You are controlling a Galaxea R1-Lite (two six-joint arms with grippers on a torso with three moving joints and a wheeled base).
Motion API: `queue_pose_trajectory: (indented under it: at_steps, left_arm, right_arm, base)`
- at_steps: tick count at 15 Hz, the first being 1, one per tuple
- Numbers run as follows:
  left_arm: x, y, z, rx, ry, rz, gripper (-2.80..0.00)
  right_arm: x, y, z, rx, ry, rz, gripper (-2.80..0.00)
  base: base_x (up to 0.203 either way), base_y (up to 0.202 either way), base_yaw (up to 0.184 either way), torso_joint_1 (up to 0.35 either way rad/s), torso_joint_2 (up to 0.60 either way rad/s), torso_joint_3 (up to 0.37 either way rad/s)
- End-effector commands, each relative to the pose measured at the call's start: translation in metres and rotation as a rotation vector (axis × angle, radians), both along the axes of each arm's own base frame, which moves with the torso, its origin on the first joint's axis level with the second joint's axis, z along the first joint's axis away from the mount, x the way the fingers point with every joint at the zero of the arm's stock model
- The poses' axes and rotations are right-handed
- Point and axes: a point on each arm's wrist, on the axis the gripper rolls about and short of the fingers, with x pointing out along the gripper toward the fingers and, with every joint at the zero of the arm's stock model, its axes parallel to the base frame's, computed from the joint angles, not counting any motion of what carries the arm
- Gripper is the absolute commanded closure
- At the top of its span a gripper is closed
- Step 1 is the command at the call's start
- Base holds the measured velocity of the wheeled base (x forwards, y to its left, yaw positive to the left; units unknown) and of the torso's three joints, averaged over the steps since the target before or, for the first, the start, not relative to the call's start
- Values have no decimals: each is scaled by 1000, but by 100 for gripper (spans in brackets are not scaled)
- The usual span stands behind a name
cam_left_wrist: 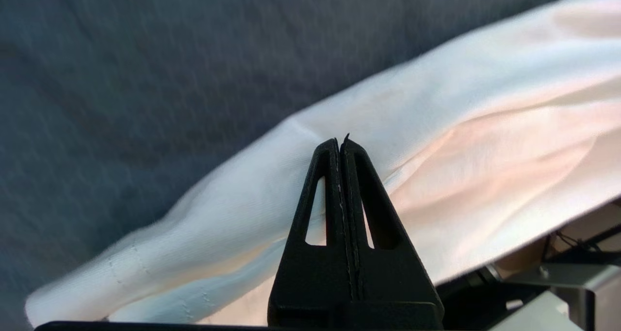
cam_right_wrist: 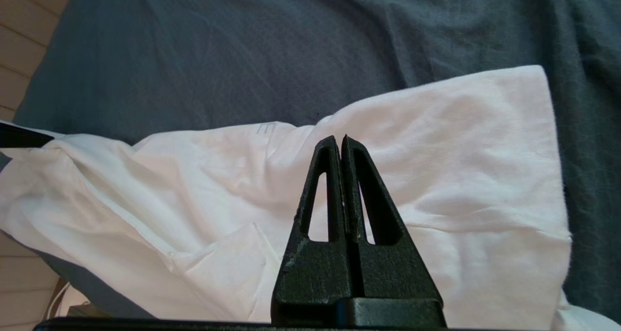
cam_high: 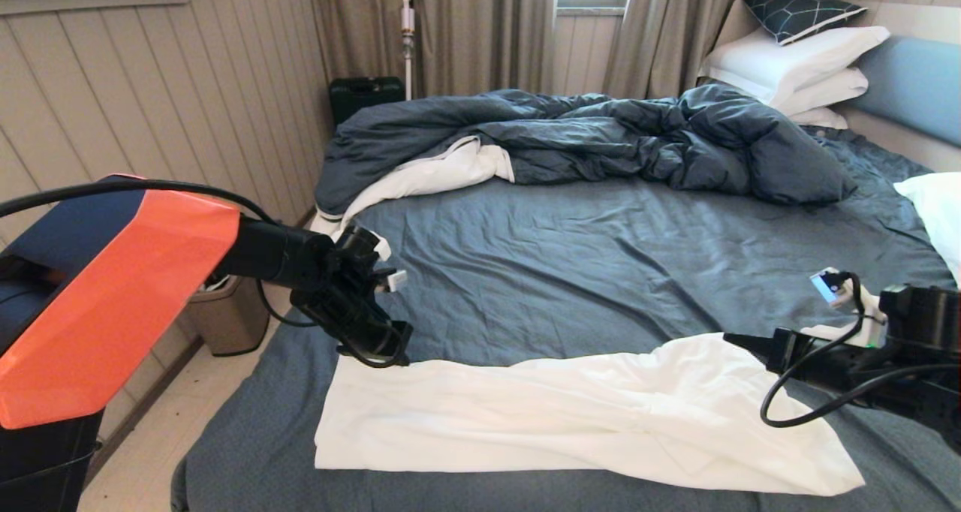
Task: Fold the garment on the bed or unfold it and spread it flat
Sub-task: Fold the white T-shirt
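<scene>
On the near part of the bed [cam_high: 601,257], the white shirt [cam_high: 570,414] lies as a long folded band on the slate-blue sheet, well apart from the rumpled duvet [cam_high: 601,137] toward the window. The left gripper [cam_high: 387,350] sits at the shirt's far corner on the robot's left side; the right gripper [cam_high: 739,339] sits at the shirt's far edge on the opposite end. In both wrist views the jaws are pressed together with nothing visibly between them, and white cloth lies beyond the tips, yet both seem to hold the shirt.

The band looks reasonably even on the left end but bunched and creased near the right gripper, with its near right corner trailing to a point. Judging from that, the step in hand is likely setting up the next fold or a smoothing pass. To do it well, each gripper should keep its hold on the shirt and lift evenly so the thin cloth does not drag or twist. Catching the sheet beneath would spoil the fold.
</scene>
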Motion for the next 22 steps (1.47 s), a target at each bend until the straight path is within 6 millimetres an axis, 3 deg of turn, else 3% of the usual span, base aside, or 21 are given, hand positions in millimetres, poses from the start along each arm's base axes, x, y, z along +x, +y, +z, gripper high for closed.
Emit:
queue_pose_trajectory:
  at_steps: [1,7,11,13,16,19,22]
  left_arm:
    - [-7,1,3,-1,11,-3,0]
    - [-38,3,15,0,35,-29,0]
    - [-45,6,29,-13,6,-29,0]
    - [-48,7,25,-8,24,-29,0]
    - [-43,5,17,-27,11,-33,0]
    - [-32,1,22,-56,-58,-29,0]
    - [-28,0,11,-48,-37,-27,0]
  right_arm:
    - [0,0,0,1,-5,3,0]
    - [-1,0,2,1,-7,2,0]
    - [0,1,0,2,-2,6,0]
    - [0,1,-1,1,-1,6,0]
    - [0,1,-1,1,0,5,0]
    - [0,1,-1,2,0,6,0]
    - [-2,1,0,2,-2,8,0]
  base:
    - [0,0,0,0,0,0]
    - [0,0,0,0,0,0]
    - [0,0,0,0,0,0]
    - [0,0,0,0,0,0]
    - [0,0,0,0,0,0]
    - [0,0,0,0,0,0]
    - [0,0,0,0,0,0]
